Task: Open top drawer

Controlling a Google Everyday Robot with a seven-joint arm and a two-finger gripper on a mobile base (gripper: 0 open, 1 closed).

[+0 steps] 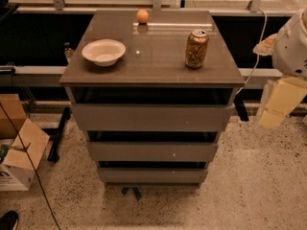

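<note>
My arm's white body (292, 49) sits at the right edge of the view, beside the cabinet's right side and level with its top. My gripper (277, 104) hangs below it, pale and blocky, tilted down and to the left, out over the floor and touching nothing. It is fully open and holds nothing. The top drawer (151, 117) is the uppermost grey front, directly under the tabletop (153, 73), with a dark gap showing above its upper edge. Its right end is near my gripper but apart from it. Two narrower-looking drawer fronts (152, 151) step back beneath it. The speckled floor (249, 186) in front of the drawers and below my gripper lies bare. On the tabletop a white bowl (103, 51) stands at the left, a can (196, 48) upright at the right, and an orange ball (142, 16) near the far edge. A cardboard box (19, 152) sits on the floor well to the left, and a white cable (263, 37) hangs behind the cabinet's right corner.
</note>
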